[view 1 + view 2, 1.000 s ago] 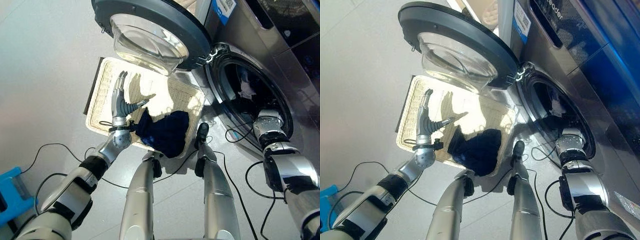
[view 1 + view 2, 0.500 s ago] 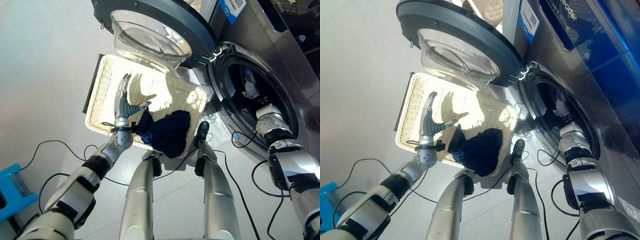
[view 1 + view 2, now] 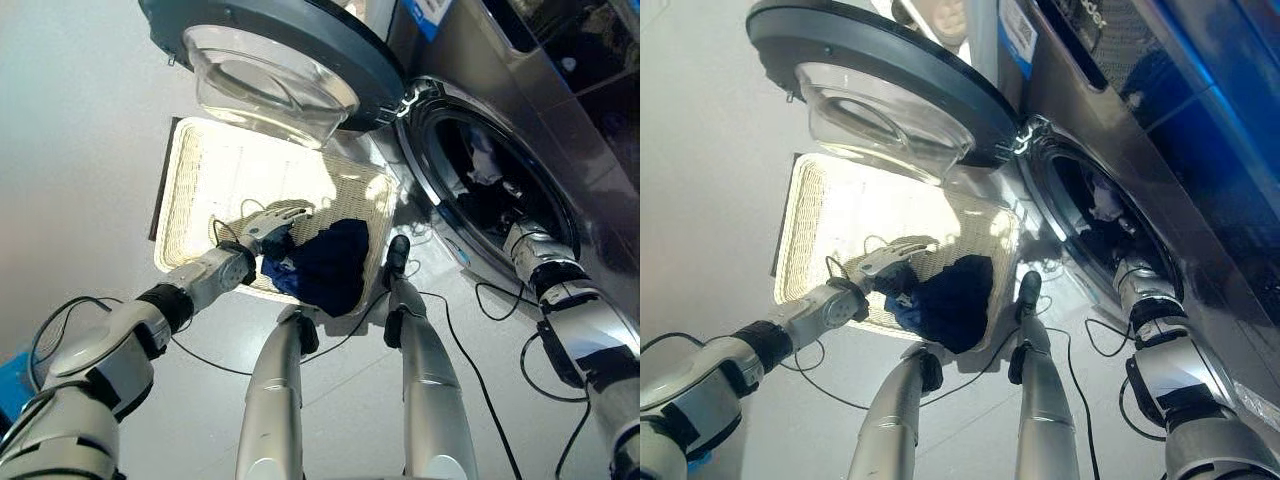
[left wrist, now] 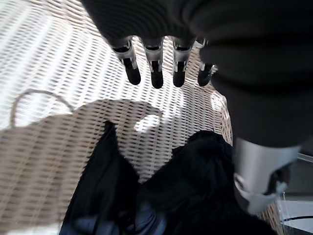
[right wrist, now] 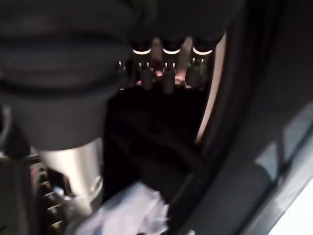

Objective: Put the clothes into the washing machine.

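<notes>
A heap of dark blue clothes [image 3: 325,262] lies at the near right end of a white wicker basket [image 3: 185,195] on the floor. My left hand [image 3: 272,222] hovers low over the basket just left of the heap, open, its fingers [image 4: 156,73] straight above the weave [image 4: 54,73] and the dark cloth [image 4: 161,196]. The washing machine's round opening [image 3: 455,150] stands open, with dark and light clothes [image 3: 487,165] inside. My right hand [image 5: 164,63] reaches into the drum, fingers straight, holding nothing, above a dark garment [image 5: 146,132] and a pale one [image 5: 127,213].
The machine's door [image 3: 300,40] with its glass bowl [image 3: 260,80] is swung open over the basket's far end. The steel front of the machine [image 3: 560,120] fills the right side. Grey floor lies left of the basket.
My left hand has come down from an upright pose to lie flat over the basket beside the dark clothes. The camera has shifted a little. My right hand stays in the drum.
</notes>
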You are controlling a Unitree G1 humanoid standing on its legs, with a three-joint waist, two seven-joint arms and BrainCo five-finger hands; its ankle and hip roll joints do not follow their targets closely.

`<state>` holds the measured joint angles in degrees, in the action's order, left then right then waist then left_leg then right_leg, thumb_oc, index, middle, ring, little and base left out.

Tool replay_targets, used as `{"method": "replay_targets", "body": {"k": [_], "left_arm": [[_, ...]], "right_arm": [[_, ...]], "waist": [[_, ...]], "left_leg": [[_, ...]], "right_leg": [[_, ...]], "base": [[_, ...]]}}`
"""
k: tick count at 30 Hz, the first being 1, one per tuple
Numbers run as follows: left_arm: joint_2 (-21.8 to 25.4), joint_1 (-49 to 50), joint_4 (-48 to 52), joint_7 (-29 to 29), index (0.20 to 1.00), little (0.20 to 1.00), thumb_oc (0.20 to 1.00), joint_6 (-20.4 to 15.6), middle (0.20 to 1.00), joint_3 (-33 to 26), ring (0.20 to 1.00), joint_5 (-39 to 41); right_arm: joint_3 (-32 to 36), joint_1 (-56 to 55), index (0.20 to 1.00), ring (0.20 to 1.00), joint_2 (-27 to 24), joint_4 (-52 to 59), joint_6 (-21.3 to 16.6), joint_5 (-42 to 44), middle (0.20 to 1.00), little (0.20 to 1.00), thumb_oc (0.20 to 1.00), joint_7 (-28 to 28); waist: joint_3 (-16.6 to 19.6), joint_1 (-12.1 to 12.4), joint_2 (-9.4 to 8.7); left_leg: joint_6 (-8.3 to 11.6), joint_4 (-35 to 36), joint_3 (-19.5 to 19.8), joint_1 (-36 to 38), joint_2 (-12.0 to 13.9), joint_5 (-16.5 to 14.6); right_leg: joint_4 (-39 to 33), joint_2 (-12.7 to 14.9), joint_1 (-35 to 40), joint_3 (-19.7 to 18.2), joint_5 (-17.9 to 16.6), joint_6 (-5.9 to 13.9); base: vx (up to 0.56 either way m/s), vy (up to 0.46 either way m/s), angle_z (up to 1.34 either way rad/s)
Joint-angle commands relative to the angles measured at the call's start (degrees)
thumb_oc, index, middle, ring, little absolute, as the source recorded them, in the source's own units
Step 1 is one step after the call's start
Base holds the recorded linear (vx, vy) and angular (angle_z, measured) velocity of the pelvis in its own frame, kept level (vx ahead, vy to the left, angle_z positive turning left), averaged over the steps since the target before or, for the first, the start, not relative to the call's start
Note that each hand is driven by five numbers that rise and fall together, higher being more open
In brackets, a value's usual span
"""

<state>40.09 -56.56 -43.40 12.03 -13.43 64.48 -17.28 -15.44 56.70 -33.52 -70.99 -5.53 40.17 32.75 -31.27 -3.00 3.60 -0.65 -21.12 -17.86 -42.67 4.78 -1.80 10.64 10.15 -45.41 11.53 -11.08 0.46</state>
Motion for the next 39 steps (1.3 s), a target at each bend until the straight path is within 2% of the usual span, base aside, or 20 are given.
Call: {"method": "replay_targets", "body": {"k": [1,5,8,13,15,19,21,24,27,31,39], "left_arm": [[-1.5,1.1,2.4,-7.9,1.000,1.000,1.000,2.9,1.000,-1.0,1.000,-1.5],[-1.0,-1.2,5.1,-13.8,1.000,1.000,1.000,1.8,1.000,3.9,1.000,-3.0],[-0.4,-2.9,7.3,-15.6,1.000,1.000,1.000,0.9,1.000,6.4,1.000,-4.6],[-0.1,-7.6,9.7,-11.9,1.000,1.000,1.000,-0.6,1.000,9.9,1.000,-12.8],[-0.3,-8.3,9.9,-10.8,1.000,1.000,1.000,-0.8,1.000,10.2,1.000,-13.4],[-1.5,-11.7,10.6,-4.6,1.000,1.000,1.000,-5.3,1.000,11.8,1.000,-20.5],[-1.8,-12.4,10.3,-3.2,1.000,1.000,1.000,-6.3,1.000,12.2,1.000,-22.0],[-2.6,-14.6,9.3,0.9,1.000,1.000,1.000,-12.2,1.000,14.4,1.000,-32.8],[-2.6,-15.5,8.5,3.5,1.000,1.000,1.000,-15.1,1.000,15.7,1.000,-38.6],[-2.8,-15.5,6.1,1.9,1.000,1.000,1.000,-17.9,1.000,15.7,1.000,-40.4],[-2.5,-13.5,1.6,0.3,1.000,1.000,1.000,-17.2,1.000,15.7,1.000,-42.3]], "right_arm": [[0.5,1.5,1.000,1.000,-3.1,-0.5,-7.1,2.4,1.000,1.000,1.000,-2.2],[1.6,0.6,1.000,1.000,-2.9,-0.7,-9.4,4.3,1.000,1.000,1.000,-3.9],[2.0,0.7,1.000,1.000,-3.0,-0.8,-9.7,5.1,1.000,1.000,1.000,-4.3],[2.7,1.1,1.000,1.000,-2.7,-1.3,-11.2,7.1,1.000,1.000,1.000,-6.9],[2.8,1.1,1.000,1.000,-2.4,-1.3,-11.2,7.2,1.000,1.000,1.000,-7.1],[3.6,0.5,1.000,1.000,-1.3,-1.1,-11.1,9.8,1.000,1.000,1.000,-9.2],[3.5,0.4,1.000,1.000,-1.0,-1.2,-11.3,10.1,1.000,1.000,1.000,-9.5],[3.3,0.2,1.000,1.000,-0.2,-1.0,-12.1,11.9,1.000,1.000,1.000,-11.6],[2.7,0.8,1.000,1.000,0.1,-1.0,-12.9,12.0,1.000,1.000,1.000,-12.5],[1.6,1.4,1.000,1.000,0.3,-0.5,-14.2,12.7,1.000,1.000,1.000,-12.4],[1.2,2.1,1.000,1.000,0.6,0.0,-16.2,15.1,1.000,1.000,1.000,-12.9]], "waist": [[1.5,0.1,4.10],[1.5,-0.4,4.04],[1.5,-0.6,3.74],[1.5,-1.2,3.18],[1.5,-1.3,3.06],[1.5,-1.8,2.57],[1.5,-1.9,2.47],[1.5,-2.3,2.06],[1.5,-2.6,1.91],[1.5,-3.4,2.18],[1.5,-3.5,1.89]], "left_leg": [[5.85,3.9,-0.6,1.3,-0.8,1.1],[5.89,4.5,-0.8,1.2,-0.8,1.3],[6.01,4.5,-0.7,1.0,-0.8,1.4],[6.31,5.3,-0.8,0.6,-0.6,2.0],[6.35,5.7,-0.8,0.6,-0.6,2.2],[6.59,6.7,-0.9,-0.1,-0.4,2.9],[6.65,6.9,-0.9,-0.2,-0.3,3.1],[6.92,7.5,-1.0,-0.6,-0.1,3.5],[7.16,7.9,-1.1,-0.8,-0.1,3.9],[7.37,8.2,-1.2,-1.6,-0.1,4.2],[7.59,8.9,-0.8,-3.4,-0.2,4.8]], "right_leg": [[7.8,1.1,-0.4,2.0,7.2,8.35],[7.0,1.0,-0.3,2.1,6.8,8.53],[6.8,0.9,-0.3,2.0,6.6,8.65],[6.2,0.5,-0.7,1.8,6.0,8.85],[6.0,0.4,-0.7,1.7,5.9,8.86],[5.6,0.0,-1.6,1.4,5.4,8.89],[5.6,-0.1,-1.8,1.3,5.3,8.93],[5.0,-0.3,-2.1,1.2,4.9,9.00],[4.7,-0.6,-2.4,1.1,4.7,9.05],[4.3,-0.8,-3.1,1.0,4.5,9.08],[3.7,-0.9,-4.7,0.9,3.8,9.31]], "base": [[-0.01,0.005,-0.06],[-0.01,-0.009,-0.06],[-0.01,-0.024,0.00],[0.00,-0.024,0.02],[0.00,0.000,0.00],[-0.01,-0.019,0.00],[-0.01,-0.016,0.00],[-0.01,-0.029,0.01],[0.00,0.000,0.00],[0.00,0.000,0.00],[0.00,0.000,0.00]]}}
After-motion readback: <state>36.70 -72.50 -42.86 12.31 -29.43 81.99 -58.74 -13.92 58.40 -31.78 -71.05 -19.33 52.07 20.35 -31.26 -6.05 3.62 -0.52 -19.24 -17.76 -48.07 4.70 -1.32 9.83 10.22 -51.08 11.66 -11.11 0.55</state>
